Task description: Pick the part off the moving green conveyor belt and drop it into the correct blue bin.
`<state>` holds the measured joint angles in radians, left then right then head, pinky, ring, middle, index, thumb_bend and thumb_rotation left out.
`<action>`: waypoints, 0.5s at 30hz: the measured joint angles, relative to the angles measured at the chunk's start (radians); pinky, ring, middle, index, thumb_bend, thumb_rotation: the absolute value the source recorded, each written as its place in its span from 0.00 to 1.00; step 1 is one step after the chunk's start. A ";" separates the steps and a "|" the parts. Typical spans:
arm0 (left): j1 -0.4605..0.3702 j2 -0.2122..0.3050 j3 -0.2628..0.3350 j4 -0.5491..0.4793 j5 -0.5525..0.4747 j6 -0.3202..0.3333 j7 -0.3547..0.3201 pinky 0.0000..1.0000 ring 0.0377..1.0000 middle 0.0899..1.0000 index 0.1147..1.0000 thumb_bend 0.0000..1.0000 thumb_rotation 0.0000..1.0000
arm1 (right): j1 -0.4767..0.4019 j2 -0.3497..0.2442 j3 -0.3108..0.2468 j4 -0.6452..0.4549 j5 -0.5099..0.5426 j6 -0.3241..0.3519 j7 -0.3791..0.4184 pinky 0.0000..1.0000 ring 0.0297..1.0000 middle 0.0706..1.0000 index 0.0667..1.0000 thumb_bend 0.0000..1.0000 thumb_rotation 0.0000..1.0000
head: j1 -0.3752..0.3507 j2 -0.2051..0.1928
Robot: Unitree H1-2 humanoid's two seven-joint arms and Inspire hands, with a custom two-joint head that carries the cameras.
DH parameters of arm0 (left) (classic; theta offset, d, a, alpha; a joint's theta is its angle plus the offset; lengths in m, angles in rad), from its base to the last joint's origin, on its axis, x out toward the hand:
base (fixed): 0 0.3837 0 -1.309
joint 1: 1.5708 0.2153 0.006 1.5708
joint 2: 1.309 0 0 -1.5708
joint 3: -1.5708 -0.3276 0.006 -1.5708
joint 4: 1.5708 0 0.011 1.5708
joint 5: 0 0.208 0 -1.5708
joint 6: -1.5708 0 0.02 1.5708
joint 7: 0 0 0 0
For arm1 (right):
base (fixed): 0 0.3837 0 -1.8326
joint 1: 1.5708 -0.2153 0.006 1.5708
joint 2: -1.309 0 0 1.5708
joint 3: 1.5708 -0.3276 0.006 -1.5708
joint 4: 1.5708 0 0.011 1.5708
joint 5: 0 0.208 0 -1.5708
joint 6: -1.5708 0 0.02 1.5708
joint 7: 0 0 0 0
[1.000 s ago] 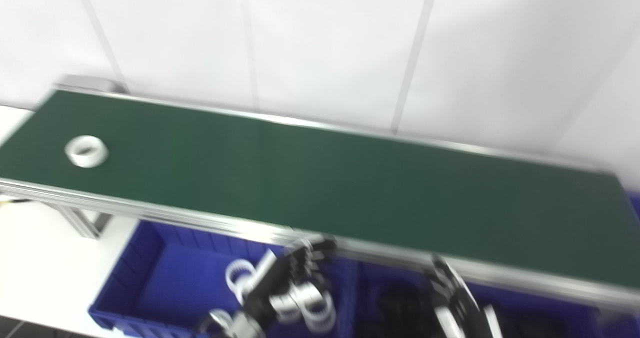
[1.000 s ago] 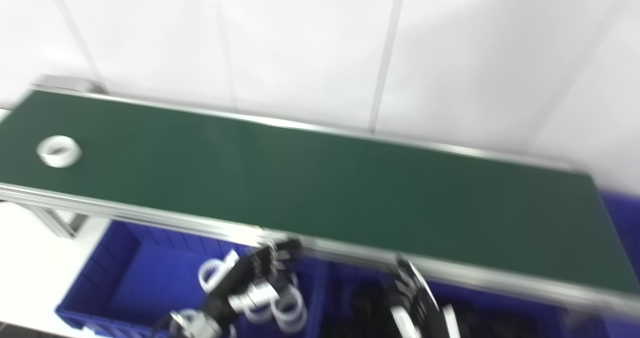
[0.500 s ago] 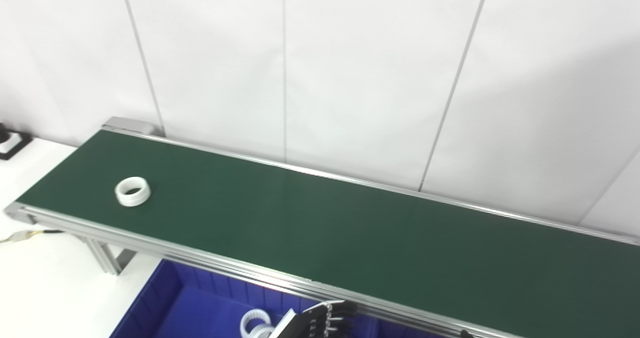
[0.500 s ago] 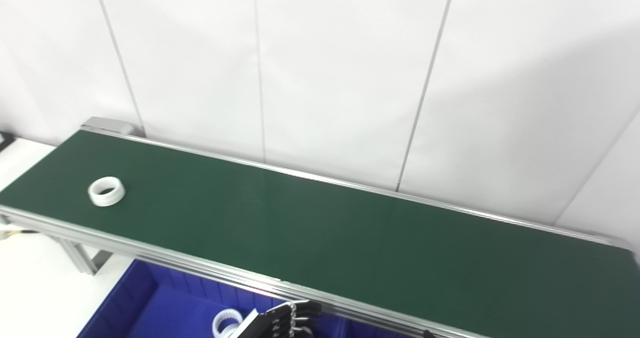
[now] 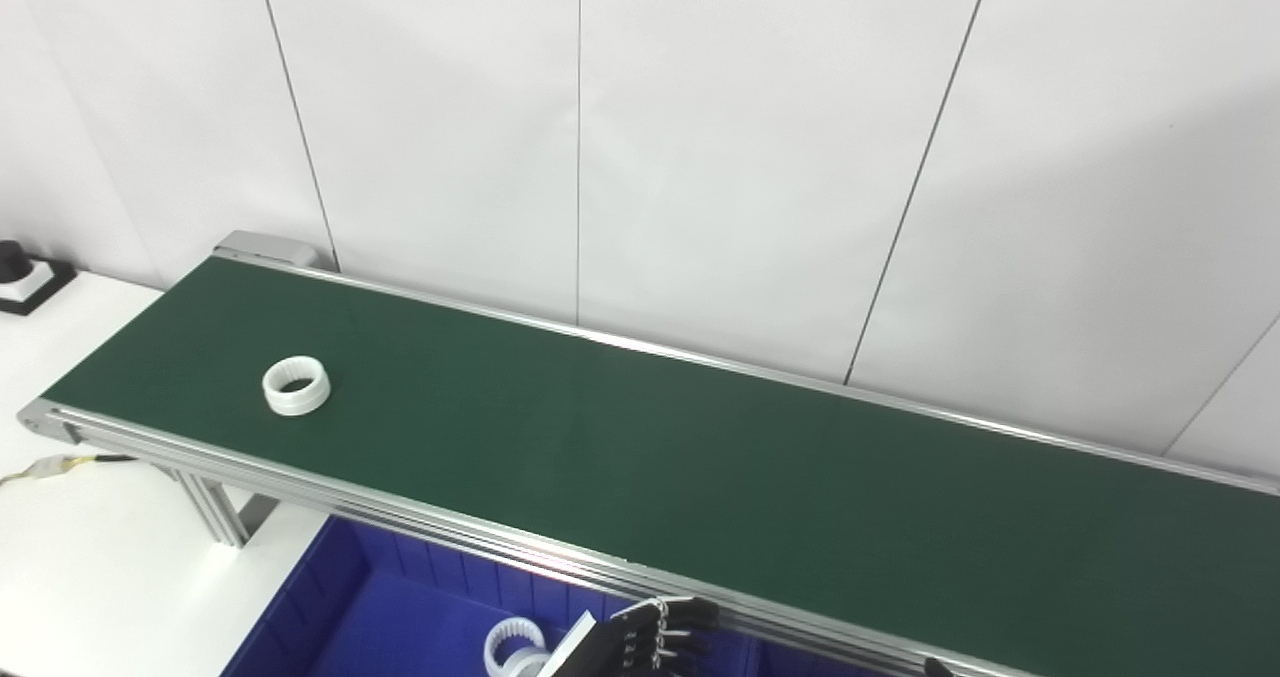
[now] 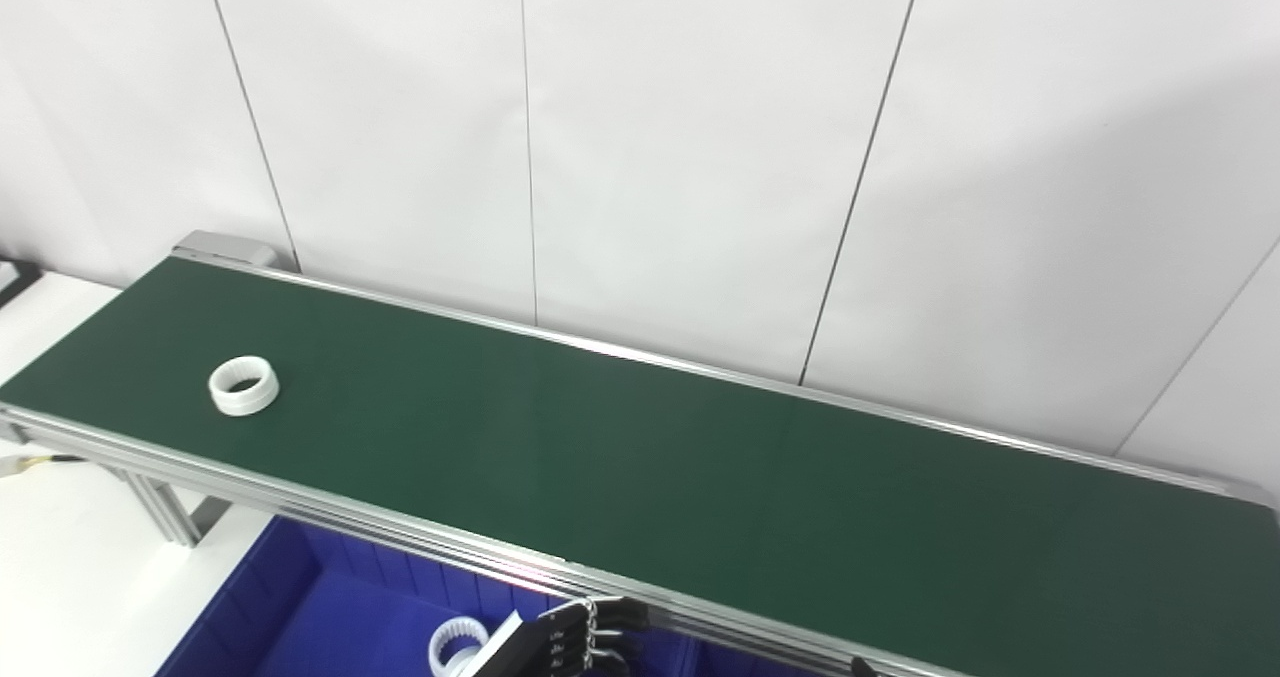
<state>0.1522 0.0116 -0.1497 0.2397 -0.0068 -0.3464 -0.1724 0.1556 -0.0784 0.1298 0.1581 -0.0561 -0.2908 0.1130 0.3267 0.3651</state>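
A white toothed ring (image 5: 296, 385) lies flat on the green conveyor belt (image 5: 700, 467), close to the belt's left end. My left hand (image 5: 648, 641) shows only its dark fingers at the bottom edge, below the belt's near rail and above the blue bin (image 5: 330, 607). The fingers lie spread side by side with nothing in them, far to the right of the ring. Of my right hand only a dark tip (image 5: 935, 667) peeks in at the bottom edge, so its state is hidden. Inside the bin rests another white ring (image 5: 510, 649).
The belt's aluminium rail (image 5: 400, 517) runs between my hands and the belt. A frame leg (image 5: 215, 512) stands on the white table at left, beside a cable (image 5: 50, 467). A black knob on a white base (image 5: 18, 269) sits at far left. White wall panels rise behind.
The camera has tilted up, so the bins and both hands have dropped mostly out of the picture. The white ring has travelled a little to the right along the belt.
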 measured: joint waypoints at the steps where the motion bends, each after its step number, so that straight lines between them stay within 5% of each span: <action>1: 0.000 0.000 0.001 -0.002 -0.002 0.000 0.000 0.65 0.71 0.75 0.73 0.92 0.39 | -0.001 0.001 0.000 0.000 -0.001 0.000 -0.001 0.68 0.77 0.82 0.93 0.18 0.69 | 0.002 0.000; 7: -0.002 0.009 0.019 -0.071 -0.002 0.003 0.001 0.63 0.70 0.72 0.72 0.96 0.38 | -0.008 0.004 0.001 0.010 -0.005 -0.014 -0.009 0.68 0.77 0.81 0.93 0.18 0.69 | 0.008 -0.009; 15: -0.095 0.061 0.125 -0.335 -0.001 0.089 0.036 0.60 0.68 0.71 0.75 0.98 0.38 | -0.023 0.007 0.001 0.041 -0.003 -0.028 -0.010 0.69 0.77 0.82 0.93 0.19 0.73 | 0.017 -0.017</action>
<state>0.0567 0.0721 -0.0242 -0.0957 -0.0078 -0.2577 -0.1365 0.1324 -0.0713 0.1307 0.1988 -0.0588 -0.3192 0.1030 0.3436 0.3482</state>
